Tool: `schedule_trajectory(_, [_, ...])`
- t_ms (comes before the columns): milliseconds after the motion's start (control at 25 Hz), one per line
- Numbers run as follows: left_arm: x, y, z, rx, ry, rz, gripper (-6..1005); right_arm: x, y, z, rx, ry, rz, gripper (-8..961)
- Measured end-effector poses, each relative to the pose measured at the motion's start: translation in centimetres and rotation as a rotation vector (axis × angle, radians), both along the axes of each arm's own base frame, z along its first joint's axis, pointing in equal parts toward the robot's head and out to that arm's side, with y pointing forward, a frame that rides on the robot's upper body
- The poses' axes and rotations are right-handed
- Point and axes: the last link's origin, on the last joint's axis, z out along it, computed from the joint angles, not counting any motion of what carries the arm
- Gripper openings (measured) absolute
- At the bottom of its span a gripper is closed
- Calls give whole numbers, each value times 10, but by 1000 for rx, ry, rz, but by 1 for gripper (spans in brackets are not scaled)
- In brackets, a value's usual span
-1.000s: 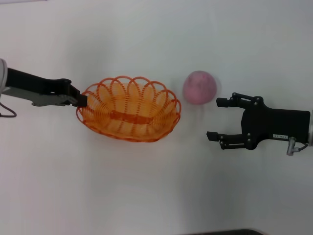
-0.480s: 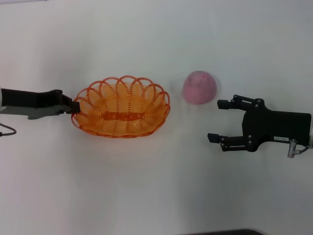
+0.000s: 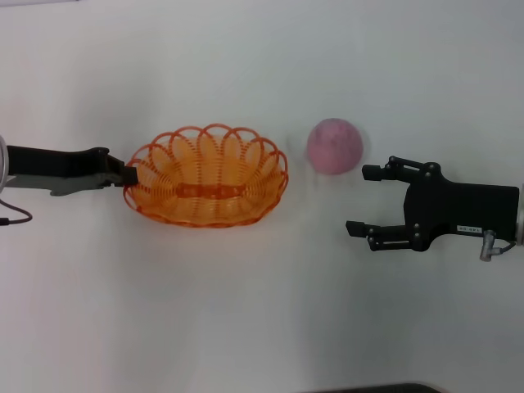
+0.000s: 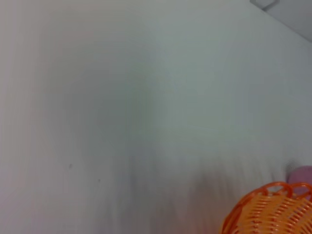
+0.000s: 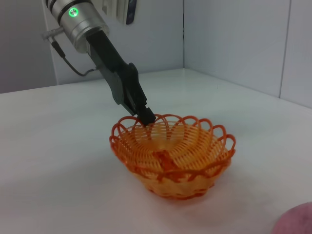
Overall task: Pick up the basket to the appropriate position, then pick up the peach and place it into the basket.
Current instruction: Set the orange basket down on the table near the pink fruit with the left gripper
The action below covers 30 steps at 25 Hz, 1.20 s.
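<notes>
Here left end effector [image 3: 129, 173] clamps basket [image 3: 206, 176] rim; right end effector [image 3: 362, 200] wide open.

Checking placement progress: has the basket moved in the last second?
Yes. The basket, held by the left gripper, shifted away from the stationary peach.

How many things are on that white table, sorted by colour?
Orange: 1, the basket, its rim held by the left gripper
Pink: 1, the peach, beside the open right gripper
Total: 2
</notes>
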Motion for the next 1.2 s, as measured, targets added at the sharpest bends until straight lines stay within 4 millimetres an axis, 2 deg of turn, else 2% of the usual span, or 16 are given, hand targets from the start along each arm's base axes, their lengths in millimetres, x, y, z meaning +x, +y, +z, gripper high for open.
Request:
schedule_trajectory(680, [2,2,-4,-5,18,-16,54,0,2,0,4,-8,-1,933])
schedule_trajectory(1120, [4,0,-1,-7,-5,-39,185,-1,4,1,10,-8,1,933])
schedule_trajectory(1200, [4,0,0,-6,-3,-46,265,-1,5,0,10,-6,3,934])
